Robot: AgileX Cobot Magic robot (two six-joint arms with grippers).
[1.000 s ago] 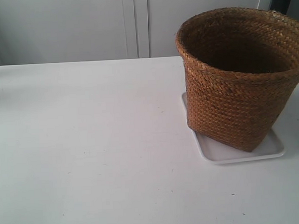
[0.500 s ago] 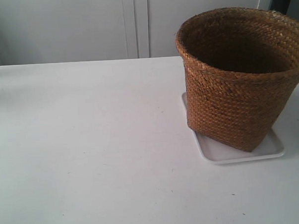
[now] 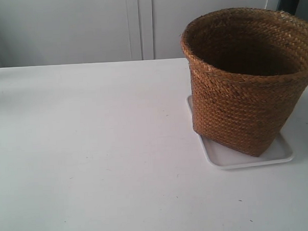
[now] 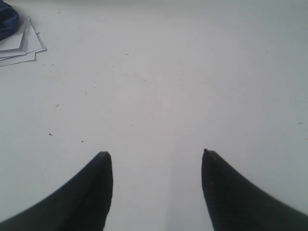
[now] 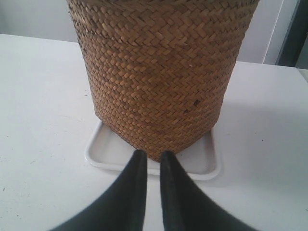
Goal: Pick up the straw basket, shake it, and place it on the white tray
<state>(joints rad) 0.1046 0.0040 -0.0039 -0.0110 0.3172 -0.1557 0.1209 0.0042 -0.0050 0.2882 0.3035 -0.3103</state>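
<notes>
The brown woven straw basket (image 3: 245, 101) stands upright on the white tray (image 3: 279, 154) at the exterior view's right, its squarish base turned cornerwise on the tray. No arm shows in the exterior view. In the right wrist view the basket (image 5: 159, 72) fills the upper half and rests on the tray (image 5: 103, 151). My right gripper (image 5: 153, 153) is slightly open with nothing between its fingers, its tips just short of the basket's near bottom corner. Over bare table, my left gripper (image 4: 155, 153) is open and empty; basket and tray are out of its view.
White table (image 3: 94, 149) runs wide to the left of the tray. Pale cabinet doors (image 3: 140, 24) stand behind the table. In the left wrist view a stack of white papers (image 4: 21, 45) and a dark blue thing (image 4: 6, 20) lie at the table's edge.
</notes>
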